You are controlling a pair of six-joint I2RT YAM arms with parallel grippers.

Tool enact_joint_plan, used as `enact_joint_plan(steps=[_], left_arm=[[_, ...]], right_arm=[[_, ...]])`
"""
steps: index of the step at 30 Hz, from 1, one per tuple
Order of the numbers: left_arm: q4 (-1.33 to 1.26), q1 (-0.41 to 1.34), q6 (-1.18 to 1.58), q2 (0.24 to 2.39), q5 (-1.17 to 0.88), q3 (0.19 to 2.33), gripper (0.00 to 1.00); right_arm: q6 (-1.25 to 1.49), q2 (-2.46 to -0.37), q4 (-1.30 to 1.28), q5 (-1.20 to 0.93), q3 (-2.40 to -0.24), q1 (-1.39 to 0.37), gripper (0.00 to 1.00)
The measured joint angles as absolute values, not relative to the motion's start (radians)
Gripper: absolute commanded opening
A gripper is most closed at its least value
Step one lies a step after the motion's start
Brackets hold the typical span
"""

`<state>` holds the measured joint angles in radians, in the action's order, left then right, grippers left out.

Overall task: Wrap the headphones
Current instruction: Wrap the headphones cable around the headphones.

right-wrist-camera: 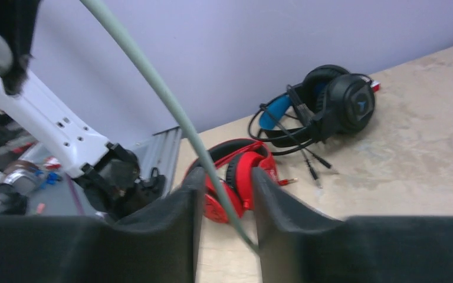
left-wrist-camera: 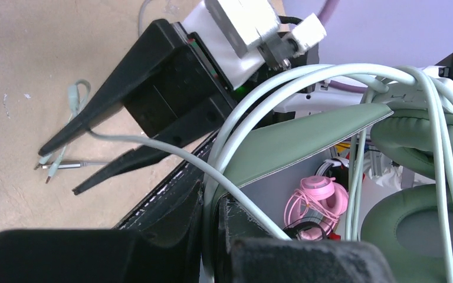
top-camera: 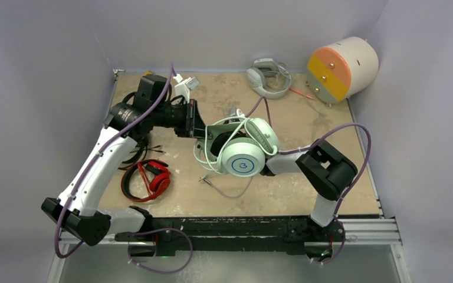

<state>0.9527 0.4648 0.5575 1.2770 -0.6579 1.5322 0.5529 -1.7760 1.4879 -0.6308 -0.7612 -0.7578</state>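
Observation:
The pale mint-green and white headset point(top-camera: 243, 152) is held up over the table's middle, with its thin cable point(top-camera: 227, 190) trailing down to the table. My left gripper point(top-camera: 202, 131) is shut on its headband point(left-wrist-camera: 283, 144), as the left wrist view point(left-wrist-camera: 212, 203) shows. My right gripper point(top-camera: 265, 168) sits under the ear cup and is open, with the cable point(right-wrist-camera: 153, 76) running between its fingers point(right-wrist-camera: 227, 172). It also shows in the left wrist view point(left-wrist-camera: 57, 173). The red-and-black headset point(top-camera: 150, 180) lies at the left front. The black headset with blue headband padding point(right-wrist-camera: 324, 106) lies behind it, largely hidden under my left arm in the top view.
A grey-white headset point(top-camera: 268, 78) with a bundled cable lies at the back. A white cylinder with an orange and green face point(top-camera: 342, 68) stands at the back right. Purple walls close in the table point(top-camera: 307, 177) on three sides. A pink headset point(left-wrist-camera: 318, 200) shows beyond the table.

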Motion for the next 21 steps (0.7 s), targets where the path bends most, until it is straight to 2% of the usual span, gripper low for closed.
enact_joint_plan(steps=[3, 7, 13, 21], left_arm=[[0.953, 0.465, 0.558, 1.275, -0.66, 1.532, 0.0], [0.966, 0.467, 0.549, 1.261, -0.658, 1.531, 0.0], [0.971, 0.497, 0.513, 1.211, -0.596, 1.463, 0.0], [0.957, 0.658, 0.53, 1.194, -0.416, 1.306, 0.0]], right_arm=[[0.573, -1.787, 1.495, -0.624, -0.764, -0.753, 0.0], [0.615, -1.777, 1.496, -0.62, -0.761, -0.702, 0.0], [0.716, -1.688, 1.514, -0.64, -0.726, -0.519, 0.0], [0.695, -1.533, 1.288, -0.664, -0.728, -0.389, 0.0]])
